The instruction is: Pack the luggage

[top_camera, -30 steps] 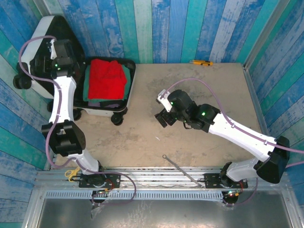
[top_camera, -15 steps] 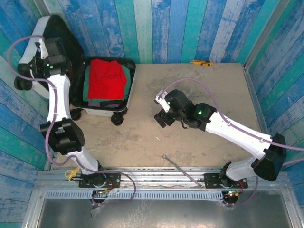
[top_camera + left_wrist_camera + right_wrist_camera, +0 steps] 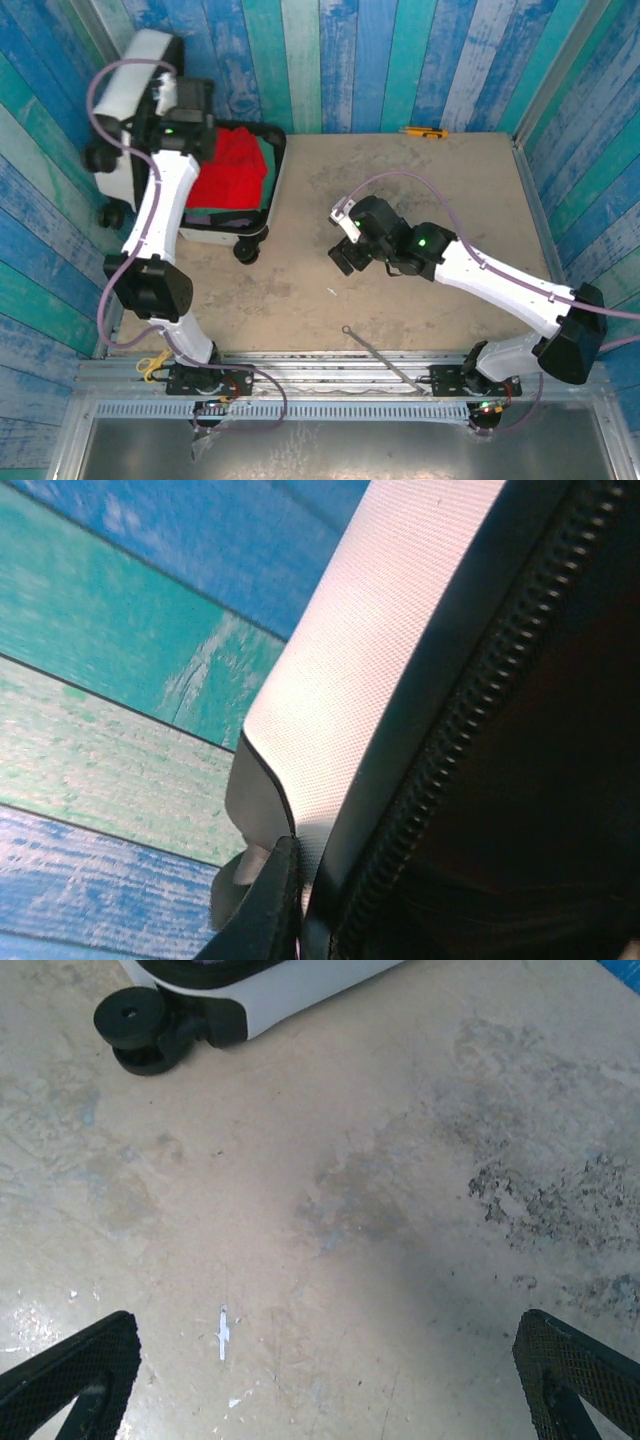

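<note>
The luggage (image 3: 132, 80) is a white hard-shell suitcase at the table's back left. Its lid stands tilted up over the base, which holds folded red clothes (image 3: 228, 170) on green ones. My left gripper (image 3: 186, 100) is shut on the lid's edge. The left wrist view has the white textured shell (image 3: 400, 630), its black zipper (image 3: 500, 680) and one black finger (image 3: 262, 915) pressed to the rim. My right gripper (image 3: 346, 256) hovers open over bare table, right of the luggage. Its wrist view has the luggage corner (image 3: 300, 985) and a wheel (image 3: 135, 1025).
A yellow-and-black tool (image 3: 424, 131) lies at the back edge of the table. A thin metal rod (image 3: 375, 352) lies near the front edge, between the arm bases. Blue and green plank walls enclose the table on three sides.
My left gripper has shut on the lid's edge and swung the lid up and to the right, from leaning back open to standing over the base. The right arm has barely moved.
</note>
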### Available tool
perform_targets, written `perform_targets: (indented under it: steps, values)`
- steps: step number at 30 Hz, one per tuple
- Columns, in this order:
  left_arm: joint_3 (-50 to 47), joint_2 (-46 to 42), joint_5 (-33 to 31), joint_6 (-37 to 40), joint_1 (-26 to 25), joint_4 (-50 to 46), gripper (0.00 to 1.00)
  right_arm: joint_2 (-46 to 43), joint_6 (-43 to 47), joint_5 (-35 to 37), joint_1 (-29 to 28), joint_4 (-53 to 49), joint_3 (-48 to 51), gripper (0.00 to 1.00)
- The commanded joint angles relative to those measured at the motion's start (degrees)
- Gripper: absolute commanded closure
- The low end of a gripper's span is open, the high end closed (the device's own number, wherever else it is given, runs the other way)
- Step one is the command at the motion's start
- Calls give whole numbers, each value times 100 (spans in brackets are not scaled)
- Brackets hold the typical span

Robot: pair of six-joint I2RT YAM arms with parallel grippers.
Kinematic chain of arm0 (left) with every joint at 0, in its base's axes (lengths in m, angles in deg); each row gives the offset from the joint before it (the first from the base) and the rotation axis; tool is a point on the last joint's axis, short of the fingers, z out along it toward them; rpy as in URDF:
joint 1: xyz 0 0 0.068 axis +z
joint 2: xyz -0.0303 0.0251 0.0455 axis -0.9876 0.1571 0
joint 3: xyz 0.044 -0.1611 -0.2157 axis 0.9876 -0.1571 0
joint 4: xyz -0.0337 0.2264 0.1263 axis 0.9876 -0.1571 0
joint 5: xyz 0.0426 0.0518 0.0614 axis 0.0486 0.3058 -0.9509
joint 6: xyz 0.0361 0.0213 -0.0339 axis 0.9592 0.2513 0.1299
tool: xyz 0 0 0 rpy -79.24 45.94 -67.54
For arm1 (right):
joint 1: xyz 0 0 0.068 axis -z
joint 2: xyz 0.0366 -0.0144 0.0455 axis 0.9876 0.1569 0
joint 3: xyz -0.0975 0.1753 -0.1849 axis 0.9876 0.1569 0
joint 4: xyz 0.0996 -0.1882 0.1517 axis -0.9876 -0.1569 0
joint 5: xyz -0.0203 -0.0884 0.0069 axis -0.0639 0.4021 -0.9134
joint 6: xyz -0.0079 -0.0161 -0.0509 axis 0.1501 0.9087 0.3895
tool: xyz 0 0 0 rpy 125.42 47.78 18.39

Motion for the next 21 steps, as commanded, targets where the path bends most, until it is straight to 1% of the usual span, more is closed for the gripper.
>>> perform_targets:
  steps: [1,2,3,5,6,7,8,9,10,11,12,13,15,17,18,19,20,21]
  values:
    - [514,38,1781,-2307,-945,-298,100,-407,-160,-2,-34,14,271,1]
    - [635,137,2064,-2751,-1111,-607,100,-499,-195,-5,-30,22,353,1]
    - [677,216,2420,-3151,-1321,-799,97,-613,-241,4,-36,45,453,1]
    - [567,262,2749,-3549,-1881,-757,65,-798,-325,-28,-34,85,641,0]
    - [478,205,2786,-3452,-2296,-464,50,-896,-370,-30,-33,84,716,0]
    - [326,106,2564,-3181,-2792,14,39,-962,-415,-33,-26,77,780,0]
    - [215,11,2225,-2902,-3241,446,26,-1021,-457,-47,-34,73,820,0]
    - [96,-122,1993,-2451,-3708,1043,10,-1075,-496,-73,-29,71,871,0]
    - [-34,-259,1965,-1950,-4075,1646,6,-1116,-525,-81,-45,61,898,0]
    - [-113,-353,1993,-1617,-4325,2039,6,-1144,-554,-91,-40,44,909,0]
    - [-177,-477,2160,-1305,-4567,2341,6,-1168,-576,-97,-38,26,914,0]
    - [-214,-591,2246,-1167,-4683,2489,6,-1187,-607,-115,-46,13,902,0]
    - [-240,-830,2318,-1246,-4728,2489,6,-1221,-656,-114,-53,7,893,0]
    - [-482,-1210,2172,-1130,-4728,2690,6,-1248,-704,-101,-54,7,868,0]
    - [-703,-1441,1998,-909,-4695,2937,6,-1250,-711,-110,-55,22,851,0]
    - [-890,-1673,1906,-732,-4555,3134,6,-1229,-710,-102,-51,65,836,0]
    - [-933,-1823,1945,-775,-4220,3023,6,-1204,-682,-107,-48,105,823,0]
    - [-840,-1940,2175,-1113,-3684,2621,6,-1161,-655,-118,-55,153,782,0]
